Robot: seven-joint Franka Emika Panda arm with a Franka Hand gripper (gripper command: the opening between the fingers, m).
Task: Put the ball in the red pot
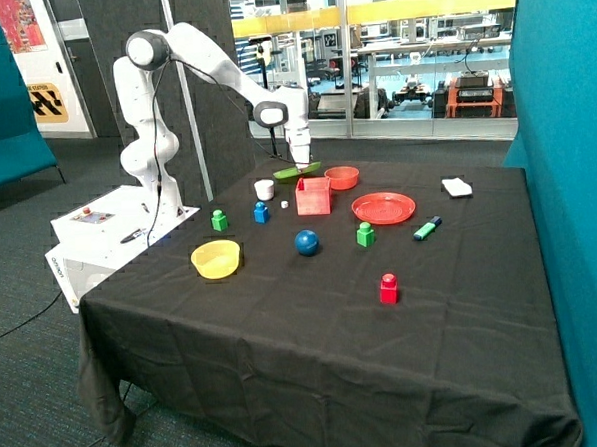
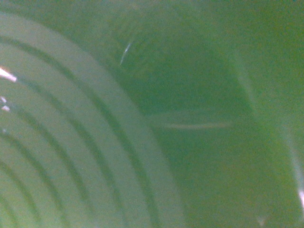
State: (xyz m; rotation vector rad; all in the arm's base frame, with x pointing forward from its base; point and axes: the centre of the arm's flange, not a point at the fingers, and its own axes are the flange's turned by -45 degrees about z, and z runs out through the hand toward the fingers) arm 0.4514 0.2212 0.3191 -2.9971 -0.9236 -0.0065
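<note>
The dark blue ball (image 1: pixel 307 242) lies on the black tablecloth near the middle of the table, in front of the red pot (image 1: pixel 313 196). The red pot is a square-sided box that stands upright behind the ball. My gripper (image 1: pixel 300 159) is at the back of the table, behind the red pot, right at a green plate (image 1: pixel 298 170) that sits tilted there. It is far from the ball. The wrist view is filled by the ridged green surface of the plate (image 2: pixel 142 123); neither the ball nor the pot shows in it.
A round red bowl (image 1: pixel 342 177) and a flat red plate (image 1: pixel 384 207) lie beside the pot. A white cup (image 1: pixel 265 189), a blue block (image 1: pixel 261 212), green blocks (image 1: pixel 219 221) (image 1: pixel 365 234), a yellow bowl (image 1: pixel 216 258), a red block (image 1: pixel 388 289), a marker (image 1: pixel 427 228) and a white object (image 1: pixel 457 186) are spread around.
</note>
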